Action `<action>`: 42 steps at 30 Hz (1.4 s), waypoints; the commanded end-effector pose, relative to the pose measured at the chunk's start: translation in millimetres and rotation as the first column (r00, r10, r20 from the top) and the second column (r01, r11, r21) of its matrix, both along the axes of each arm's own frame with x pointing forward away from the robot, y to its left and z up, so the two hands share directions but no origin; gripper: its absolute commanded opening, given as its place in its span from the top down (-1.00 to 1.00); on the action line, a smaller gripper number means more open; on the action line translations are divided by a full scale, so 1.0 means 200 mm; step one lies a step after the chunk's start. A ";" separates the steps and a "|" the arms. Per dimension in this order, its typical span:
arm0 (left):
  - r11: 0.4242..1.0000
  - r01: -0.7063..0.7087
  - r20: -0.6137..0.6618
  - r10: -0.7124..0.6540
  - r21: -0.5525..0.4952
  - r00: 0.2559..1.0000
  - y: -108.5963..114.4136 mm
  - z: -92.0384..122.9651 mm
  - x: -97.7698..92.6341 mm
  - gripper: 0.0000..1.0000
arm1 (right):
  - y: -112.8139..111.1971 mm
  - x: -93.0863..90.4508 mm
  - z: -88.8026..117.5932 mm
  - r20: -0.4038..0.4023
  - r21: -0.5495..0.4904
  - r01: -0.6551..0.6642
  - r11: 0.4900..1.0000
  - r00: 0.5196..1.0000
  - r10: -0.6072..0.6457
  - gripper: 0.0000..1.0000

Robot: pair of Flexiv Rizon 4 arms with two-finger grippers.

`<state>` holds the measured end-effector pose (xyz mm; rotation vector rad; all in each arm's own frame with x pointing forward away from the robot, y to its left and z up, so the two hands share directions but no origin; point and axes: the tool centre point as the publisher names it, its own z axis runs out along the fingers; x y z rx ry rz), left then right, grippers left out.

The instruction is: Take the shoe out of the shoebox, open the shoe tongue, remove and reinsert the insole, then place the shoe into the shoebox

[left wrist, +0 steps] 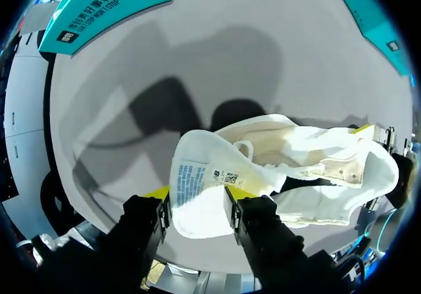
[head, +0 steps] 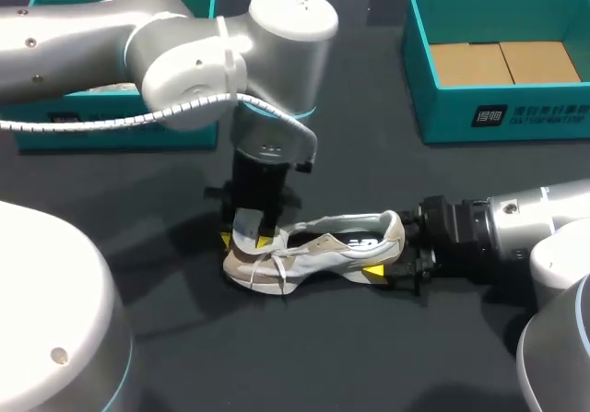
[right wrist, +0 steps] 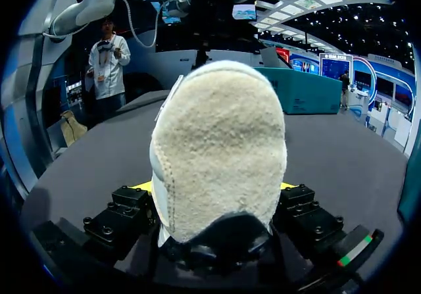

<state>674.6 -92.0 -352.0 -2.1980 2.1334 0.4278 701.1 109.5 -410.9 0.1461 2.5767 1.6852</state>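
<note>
Dark bench (head: 304,357) carries the shoe (head: 323,251) mid-frame, left jaws clamped on its tongue (head: 247,227), right jaws on its heel (head: 395,232).

On table (head: 304,357): shoe (head: 323,251) centre; shoebox (head: 442,117) behind, right.

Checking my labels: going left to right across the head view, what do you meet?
left teal box → left hand → shoe → right hand → right teal box

Left arm (head: 184,62) hides most of left box (head: 198,8). Right box (head: 442,108) cut off at edge. Right wrist view: shoe (right wrist: 220,156) heel blocks the rest of it.
</note>
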 end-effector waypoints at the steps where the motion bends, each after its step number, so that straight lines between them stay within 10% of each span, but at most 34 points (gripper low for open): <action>1: 1.000 0.006 0.007 -0.006 0.007 1.000 0.04 -0.04 -0.03 -0.09 | 0.01 0.00 0.00 -0.002 -0.006 0.001 1.000 1.000 -0.001 1.00; 8: 1.000 0.007 0.013 -0.007 0.021 1.000 0.14 -0.05 -0.02 -0.25 | 0.01 0.00 0.00 -0.002 -0.006 0.001 1.000 1.000 -0.001 1.00; 23: 0.897 0.339 0.074 -0.332 -0.282 0.940 0.02 0.47 0.03 -0.15 | 0.01 0.00 0.00 -0.002 -0.006 0.001 1.000 1.000 -0.001 1.00; 29: 0.742 0.582 0.156 -0.565 -0.333 0.810 -0.13 0.62 0.03 0.01 | 0.01 0.00 0.00 -0.002 -0.006 0.001 1.000 1.000 -0.001 1.00; 33: 0.521 0.771 0.193 -0.768 -0.367 0.611 -0.20 0.73 0.04 0.18 | 0.01 0.00 0.00 -0.002 -0.006 0.001 1.000 1.000 -0.001 1.00; 36: 0.344 0.874 0.249 -0.864 -0.342 0.438 -0.24 0.80 0.04 1.00 | 0.01 0.00 0.00 -0.002 -0.006 0.001 1.000 1.000 -0.001 1.00; 39: 0.123 0.963 0.310 -0.930 -0.240 0.196 -0.26 0.84 0.04 1.00 | 0.01 0.00 0.00 -0.002 -0.006 0.001 1.000 1.000 -0.001 1.00; 42: 0.123 0.963 0.310 -0.930 -0.240 0.196 -0.26 0.84 0.04 1.00 | 0.01 0.00 0.00 -0.002 -0.006 0.001 1.000 1.000 -0.001 1.00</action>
